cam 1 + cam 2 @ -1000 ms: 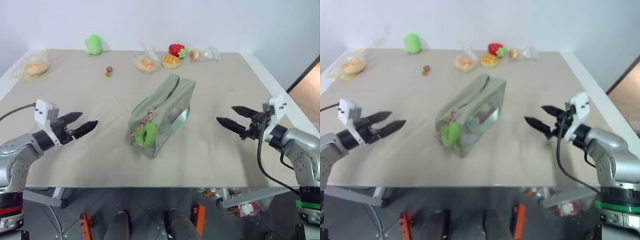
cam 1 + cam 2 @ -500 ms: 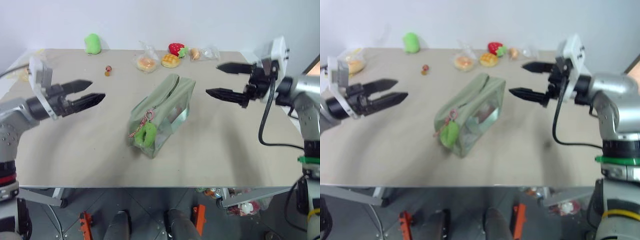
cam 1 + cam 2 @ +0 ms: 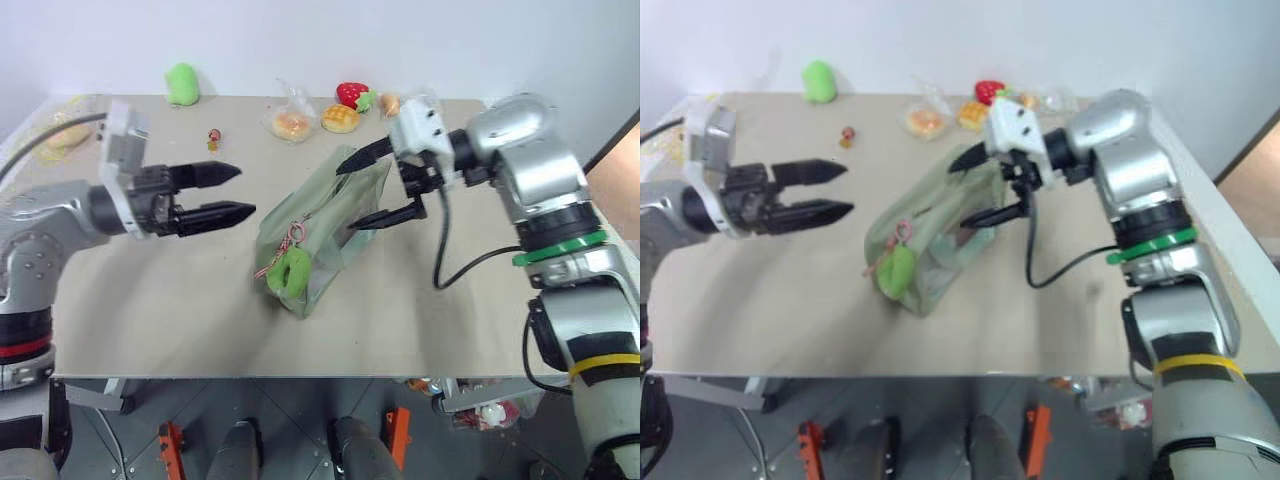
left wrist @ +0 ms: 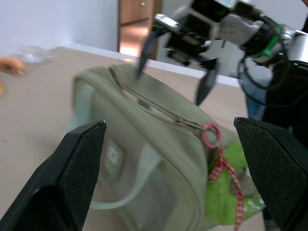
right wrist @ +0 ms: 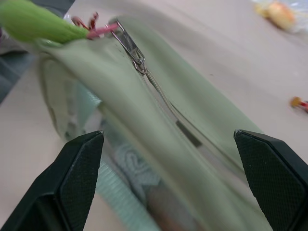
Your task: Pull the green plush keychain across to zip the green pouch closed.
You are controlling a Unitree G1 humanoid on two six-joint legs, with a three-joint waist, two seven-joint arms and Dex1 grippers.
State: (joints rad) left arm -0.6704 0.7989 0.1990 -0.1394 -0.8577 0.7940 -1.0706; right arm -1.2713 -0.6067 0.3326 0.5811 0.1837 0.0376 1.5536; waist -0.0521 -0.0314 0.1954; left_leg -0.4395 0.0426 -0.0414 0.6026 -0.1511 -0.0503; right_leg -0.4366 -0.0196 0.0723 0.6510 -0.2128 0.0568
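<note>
Left eye view: I judge the soft pouch mid-table will buckle unless braced at its far end, where my wide-open, empty right gripper straddles it; my left gripper, likewise spread and empty, should pinch the light, squashy keychain.

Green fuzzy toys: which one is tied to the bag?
The small lime-green ring-shaped plush charm, hanging by pinkish cord from the sage-green fabric pouch. The plain oval green plush sits alone.
</note>
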